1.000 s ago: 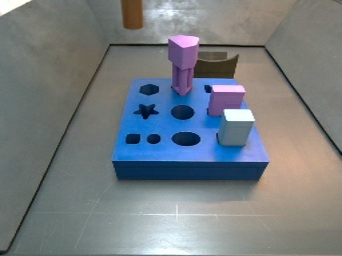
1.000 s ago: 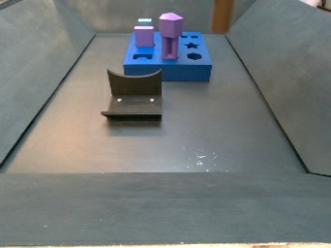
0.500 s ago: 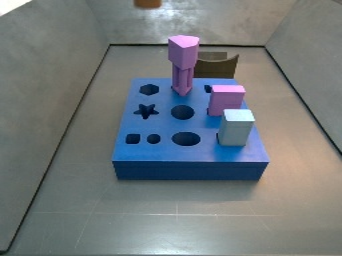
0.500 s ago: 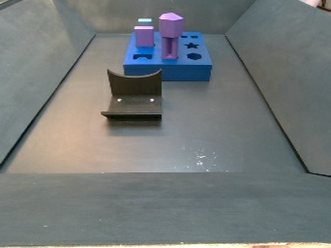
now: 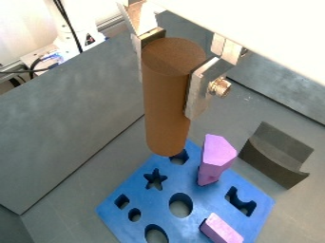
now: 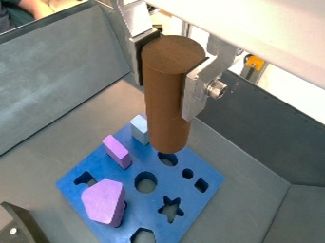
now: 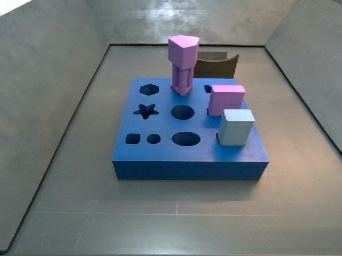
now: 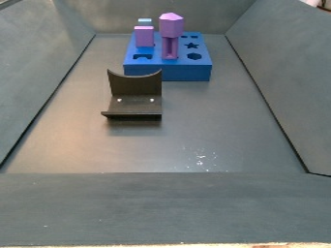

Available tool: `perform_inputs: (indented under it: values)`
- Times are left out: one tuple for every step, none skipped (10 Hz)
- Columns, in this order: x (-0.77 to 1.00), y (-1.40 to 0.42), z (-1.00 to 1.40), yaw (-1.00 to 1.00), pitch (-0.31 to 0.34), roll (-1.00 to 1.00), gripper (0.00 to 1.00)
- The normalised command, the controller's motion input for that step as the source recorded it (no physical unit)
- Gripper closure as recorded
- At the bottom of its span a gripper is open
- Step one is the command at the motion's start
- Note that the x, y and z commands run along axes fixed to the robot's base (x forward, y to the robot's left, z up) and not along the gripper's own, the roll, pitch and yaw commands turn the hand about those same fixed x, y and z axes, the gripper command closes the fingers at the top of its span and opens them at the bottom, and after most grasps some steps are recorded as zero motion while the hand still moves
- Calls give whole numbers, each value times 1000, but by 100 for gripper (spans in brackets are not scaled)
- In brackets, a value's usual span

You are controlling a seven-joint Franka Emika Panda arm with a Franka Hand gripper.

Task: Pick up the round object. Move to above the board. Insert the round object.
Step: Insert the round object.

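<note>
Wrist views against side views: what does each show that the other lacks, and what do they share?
Only the wrist views show the pincer, shut on the brown cylinder peg above the blue board. Only a side view shows the whitish cube full-on. Both share the board, the purple peg and the dark arch block.

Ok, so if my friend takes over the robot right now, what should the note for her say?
Hand: shut on the round brown peg, held upright high above the blue board; in both side views the hand is out of frame.
Board: on the floor, with the purple peg, a pink block and a pale block already in it. The large round hole is open.
Done: peg picked up and carried above the board.
Left: line up over the round hole, lower, insert, let go.
</note>
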Motion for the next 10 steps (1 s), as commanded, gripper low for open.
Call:
perform_inputs:
  values:
    - [0, 0, -303, 0, -69, -60, 100]
    - [43, 0, -394, 0, 0, -103, 100]
    - [197, 0, -554, 0, 0, -97, 100]
    - [303, 0, -691, 0, 46, -69, 100]
    - [326, 0, -720, 0, 86, -117, 100]
    - [480, -9, -726, 0, 197, -157, 100]
    - [686, 0, -554, 0, 200, -129, 100]
    - [751, 0, -500, 9, 186, 0, 100]
    - [763, 0, -417, 23, 186, 197, 100]
    - [669, 0, -400, 51, 120, 377, 100]
